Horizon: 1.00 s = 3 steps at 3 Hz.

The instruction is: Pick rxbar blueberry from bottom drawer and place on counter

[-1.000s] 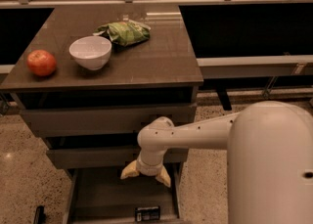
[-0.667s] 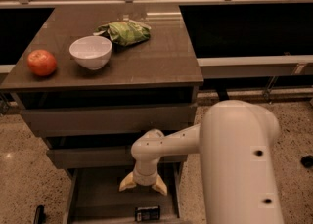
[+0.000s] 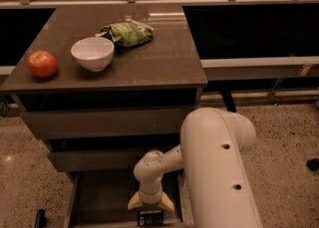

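Note:
The rxbar blueberry is a small dark bar with white marks, lying flat near the front of the bottom drawer, which is pulled out under the cabinet. My gripper hangs straight down from the white arm, just above and behind the bar, its two pale fingers spread apart and holding nothing. The counter is the dark brown glossy top above the drawers.
On the counter stand a red apple, a white bowl and a green snack bag. Two flat-fronted drawers sit shut above the open one. My white arm's big link fills the lower right. Speckled floor surrounds the cabinet.
The arm has swung in and down; the gripper has dropped lower into the bottom drawer, closer to the bar. The bar has not moved.

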Each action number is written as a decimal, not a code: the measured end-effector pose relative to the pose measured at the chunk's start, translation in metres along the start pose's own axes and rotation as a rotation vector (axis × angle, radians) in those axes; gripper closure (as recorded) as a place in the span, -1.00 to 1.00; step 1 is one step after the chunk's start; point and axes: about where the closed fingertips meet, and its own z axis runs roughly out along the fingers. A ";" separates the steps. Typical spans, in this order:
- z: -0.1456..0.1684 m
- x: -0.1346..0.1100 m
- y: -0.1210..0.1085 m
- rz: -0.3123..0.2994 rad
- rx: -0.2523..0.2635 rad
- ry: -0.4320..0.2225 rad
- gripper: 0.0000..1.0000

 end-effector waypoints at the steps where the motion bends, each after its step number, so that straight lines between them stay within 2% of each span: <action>1: 0.006 0.000 0.000 0.002 0.006 0.007 -1.00; 2: 0.014 0.005 0.003 0.016 -0.008 0.012 -1.00; 3: 0.035 0.007 0.028 0.012 0.007 0.051 -1.00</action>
